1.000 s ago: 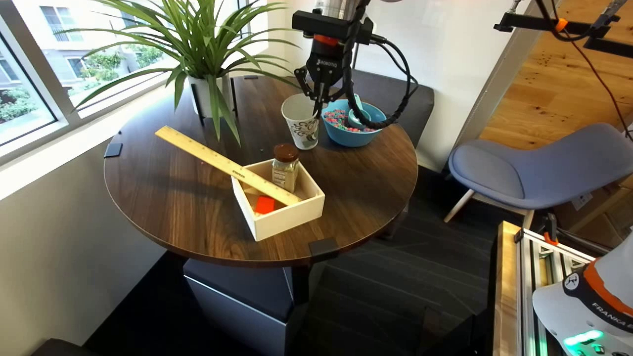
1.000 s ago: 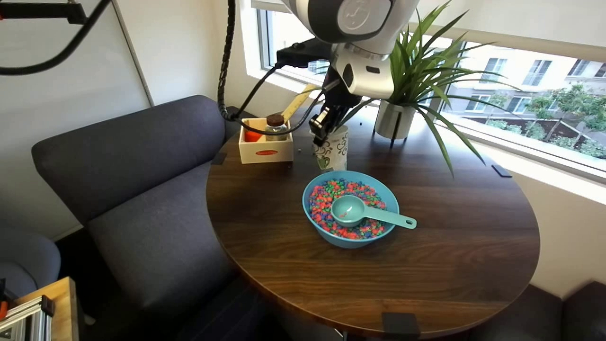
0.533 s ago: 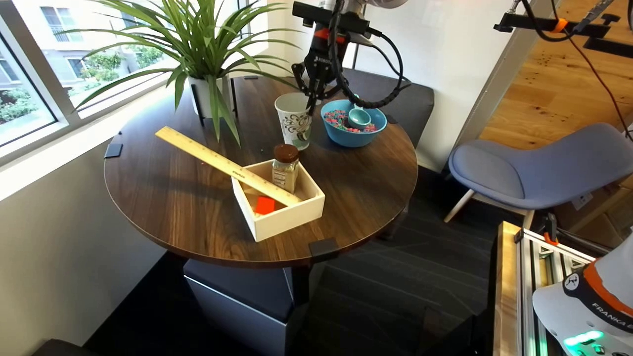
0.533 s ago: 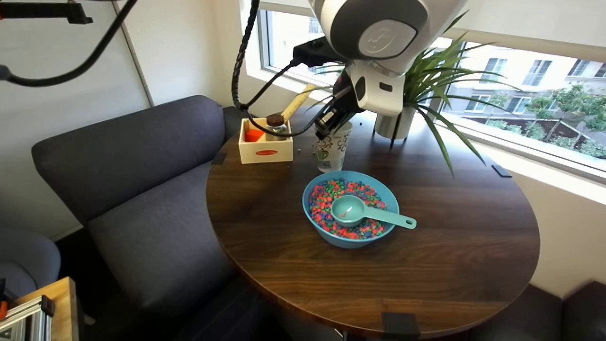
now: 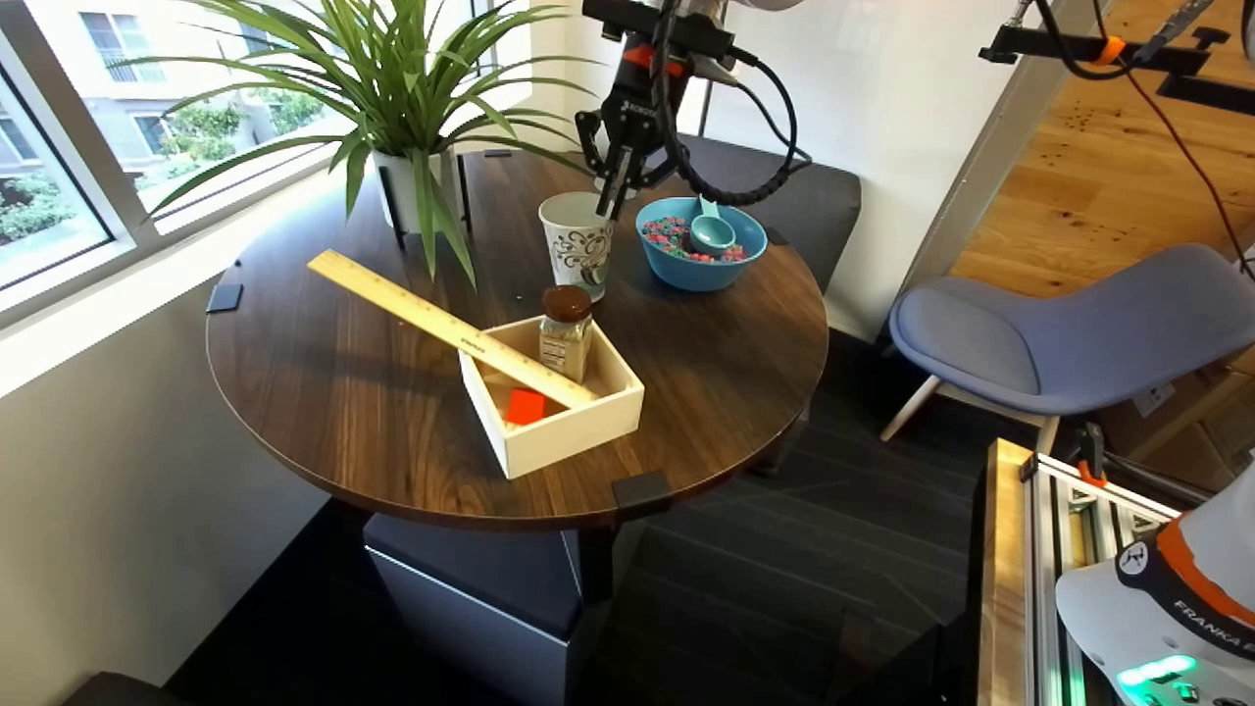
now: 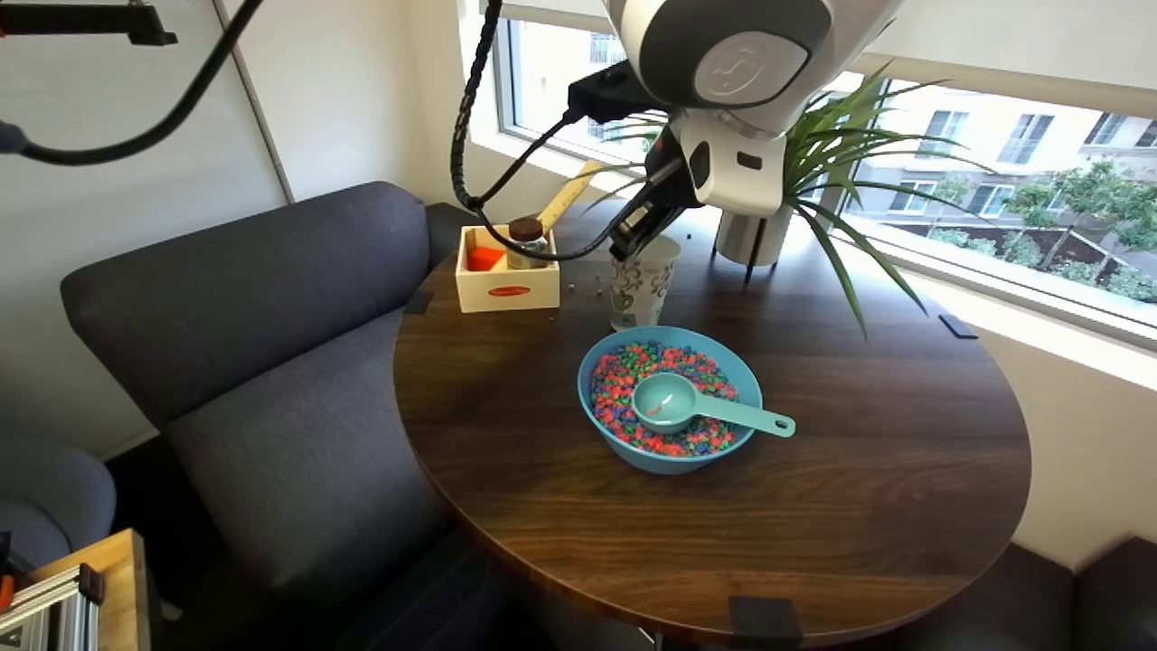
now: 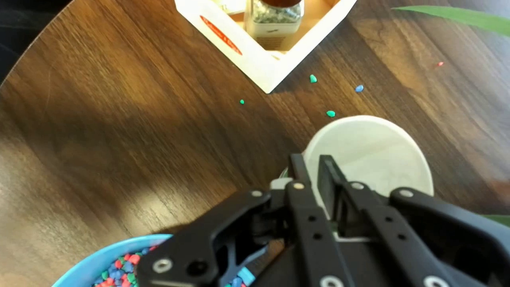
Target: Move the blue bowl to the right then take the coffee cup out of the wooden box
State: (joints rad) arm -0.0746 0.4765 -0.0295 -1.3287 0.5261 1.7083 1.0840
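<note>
The cream-white coffee cup stands on the table outside the box in both exterior views (image 5: 578,257) (image 6: 640,294); I look into its mouth in the wrist view (image 7: 378,153). My gripper (image 5: 608,213) is at its rim, slightly open; in the wrist view my fingers (image 7: 311,157) are a small gap apart, with the rim line between them. The blue bowl (image 5: 691,277) with coloured bits sits close beside the cup; it also shows in an exterior view (image 6: 664,463) and the wrist view (image 7: 91,259). The wooden box (image 5: 578,433) stands apart from the cup.
The box holds a jar (image 5: 566,343), a red block (image 5: 526,406) and a long ruler (image 5: 431,319) sticking out over the table (image 5: 373,431). A teal scoop (image 6: 664,404) rests in the bowl. A potted plant (image 5: 417,191) stands near the window. Small bits (image 7: 330,113) lie on the table.
The cup has shifted a little away from the bowl and stands straighter. My fingers have risen slightly and spread apart at its rim. The bowl and box have not moved.
</note>
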